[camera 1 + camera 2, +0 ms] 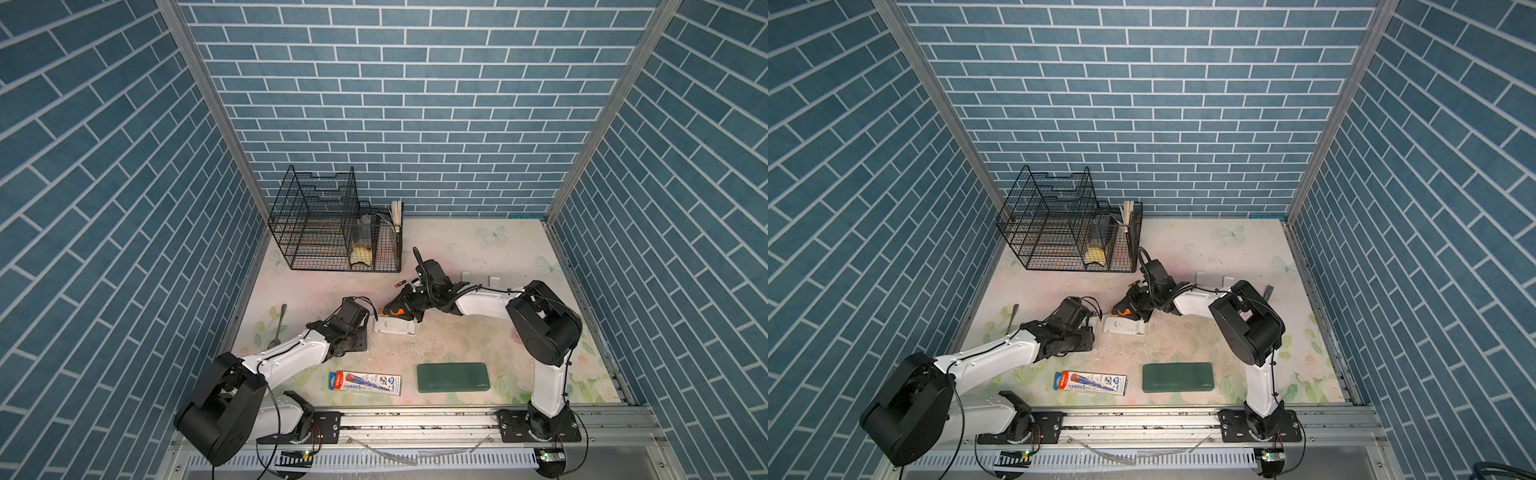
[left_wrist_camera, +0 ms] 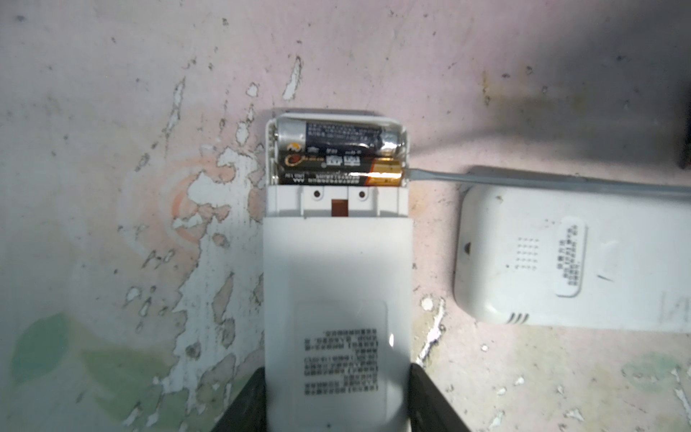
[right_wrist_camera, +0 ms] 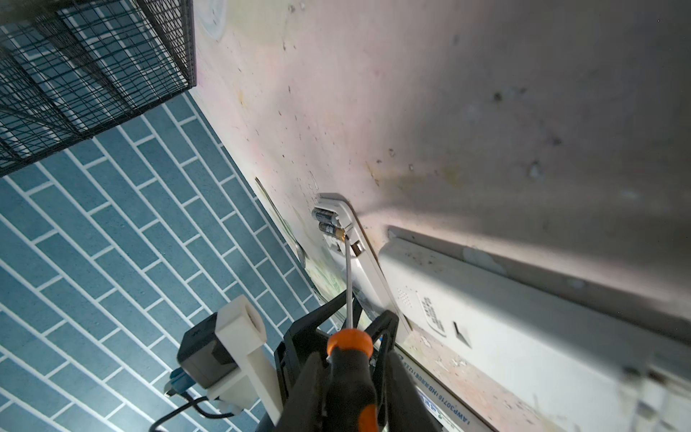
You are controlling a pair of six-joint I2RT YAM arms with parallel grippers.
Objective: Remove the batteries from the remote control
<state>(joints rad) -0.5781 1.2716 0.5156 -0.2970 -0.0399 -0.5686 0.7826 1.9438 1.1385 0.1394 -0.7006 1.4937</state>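
Left gripper (image 2: 336,404) clamping remote control (image 2: 336,280), its batteries (image 2: 338,155) visible only from wrists, right gripper (image 3: 349,374) clenching screwdriver (image 3: 347,359), worn floral table (image 1: 478,340), blue-brick walls (image 1: 415,104).

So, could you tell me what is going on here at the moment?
The left gripper holds a white remote control on the table, its battery bay open with two batteries still inside. The right gripper grips an orange-and-black screwdriver, whose tip sits at the gold end of one battery. Another battery already lies loose on the table.
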